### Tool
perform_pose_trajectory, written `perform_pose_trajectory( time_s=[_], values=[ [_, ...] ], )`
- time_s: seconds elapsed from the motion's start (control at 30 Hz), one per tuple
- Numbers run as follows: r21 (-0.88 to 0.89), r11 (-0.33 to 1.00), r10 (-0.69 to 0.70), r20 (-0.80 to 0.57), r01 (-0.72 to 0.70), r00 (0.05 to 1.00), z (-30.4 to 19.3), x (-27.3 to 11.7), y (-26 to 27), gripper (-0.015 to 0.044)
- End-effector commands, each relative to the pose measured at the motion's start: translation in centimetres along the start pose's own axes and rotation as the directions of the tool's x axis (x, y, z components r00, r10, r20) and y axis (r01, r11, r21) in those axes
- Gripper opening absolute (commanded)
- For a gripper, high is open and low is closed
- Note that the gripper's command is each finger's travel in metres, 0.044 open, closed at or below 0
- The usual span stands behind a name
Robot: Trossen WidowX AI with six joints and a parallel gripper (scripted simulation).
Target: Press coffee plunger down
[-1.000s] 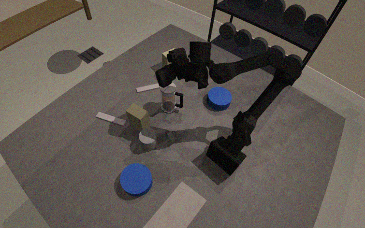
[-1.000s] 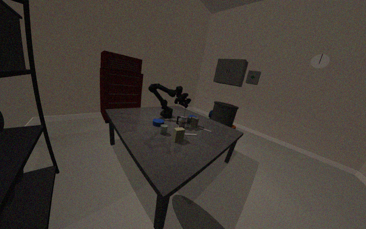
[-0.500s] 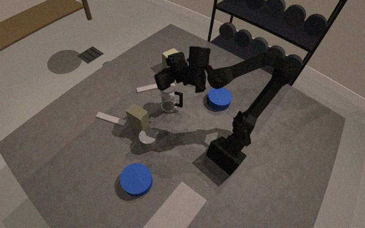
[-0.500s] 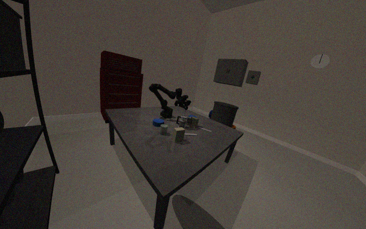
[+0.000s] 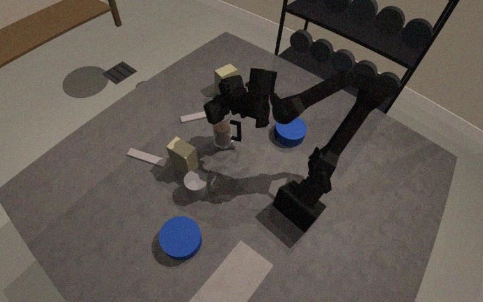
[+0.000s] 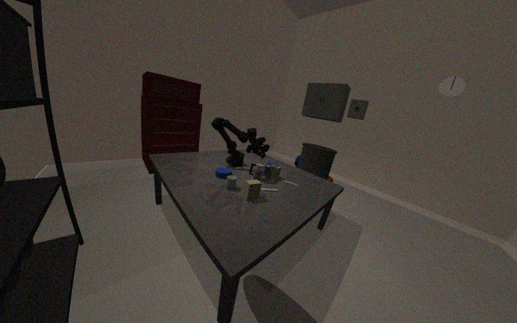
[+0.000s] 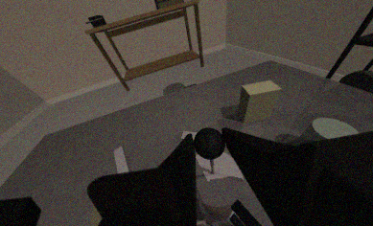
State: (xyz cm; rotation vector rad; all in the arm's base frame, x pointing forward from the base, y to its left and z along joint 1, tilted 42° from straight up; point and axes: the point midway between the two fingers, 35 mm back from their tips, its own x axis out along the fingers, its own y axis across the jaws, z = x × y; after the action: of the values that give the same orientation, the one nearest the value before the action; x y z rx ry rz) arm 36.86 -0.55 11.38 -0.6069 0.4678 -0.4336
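Strips of pale card (image 5: pixel 145 155) are lying at the left of the grey desk (image 5: pixel 386 210) in the top view, one just beside a tan box (image 5: pixel 182 153) and a second strip (image 5: pixel 193 116) farther back. Near the box, a white cylinder (image 5: pixel 195 183) is standing in shadow, and a blue disc (image 5: pixel 180 236) is sitting toward the front edge. At centre, the coffee press (image 5: pixel 223 135) is standing upright, brown liquid showing through its glass and its black handle (image 5: pixel 236 130) pointing right. Directly above it, the gripper (image 5: pixel 221 112) is clamping the plunger's round black knob (image 7: pixel 209 143); in the wrist view the knob is sitting between the two dark fingers, its thin rod (image 7: pixel 211 166) running down to the press lid. Behind the gripper, a second tan box (image 5: pixel 225 71) is partly hidden. To the right, another blue disc (image 5: pixel 291 131) is lying under the forearm, and the black arm (image 5: pixel 348 123) is arching back down to its base (image 5: pixel 299 204)
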Motion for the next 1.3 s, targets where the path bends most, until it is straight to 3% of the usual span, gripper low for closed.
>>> perform_pose_trajectory(
  time_s=[0.0, 1.27],
  values=[
    [-0.046, 0.999, -0.007, -0.065, 0.004, 0.998, -3.1, 0.9, 0.0, 0.0120],
    [-0.046, 0.999, -0.010, -0.062, 0.007, 0.998, -3.1, 2.2, 0.3, 0.0120]
  ],
)
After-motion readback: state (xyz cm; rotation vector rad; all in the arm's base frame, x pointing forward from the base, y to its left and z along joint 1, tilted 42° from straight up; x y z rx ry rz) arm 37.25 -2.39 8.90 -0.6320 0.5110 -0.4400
